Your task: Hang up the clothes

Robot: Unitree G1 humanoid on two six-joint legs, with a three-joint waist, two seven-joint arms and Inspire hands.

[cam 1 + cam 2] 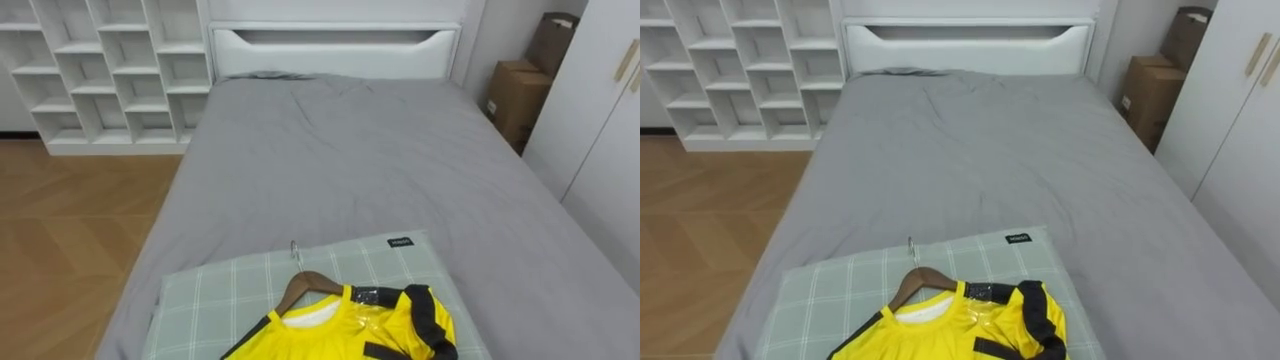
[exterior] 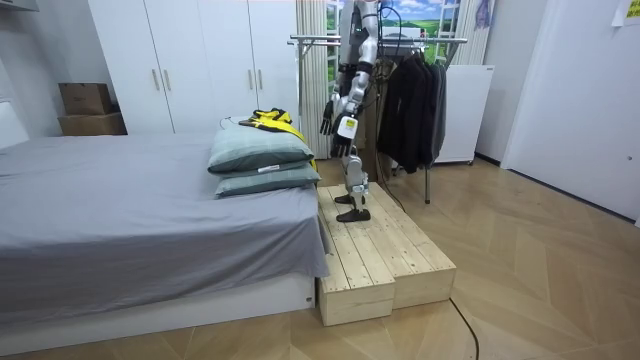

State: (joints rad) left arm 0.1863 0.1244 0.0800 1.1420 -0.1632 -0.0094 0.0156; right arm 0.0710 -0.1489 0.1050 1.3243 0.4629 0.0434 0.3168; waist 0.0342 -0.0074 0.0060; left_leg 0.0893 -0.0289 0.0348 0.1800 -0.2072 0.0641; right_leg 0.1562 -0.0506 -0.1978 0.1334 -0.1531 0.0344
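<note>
So the yellow and black sports jersey is lying on top of a pale green checked pillow at the near end of the grey-sheeted bed. It's already threaded onto a brown wooden hanger, whose little metal hook is pointing up toward the headboard. In the room view the robot is standing on a low wooden plank platform at the foot of the bed. It's facing the pillow, and a metal clothes rail with dark garments is sitting just behind it.

Neither hand is holding anything. The right hand is hanging out in front at waist height with its fingers loose and open. The left hand is hanging a bit lower beside it, and that one is wide open too.

Handling-wise, I'm guessing the jersey is light, floppy and fairly slick, since the fabric is looking shiny. Grabbing the cloth itself is probably asking for it to slide off the hanger. The hanger is the only stiff part, so I'd go for the wooden neck right under the hook, where it's poking out clear of the collar. The soft pillow underneath is likely giving way under any push, so coming in from above and curling around the wood seems the safer bet.
</note>
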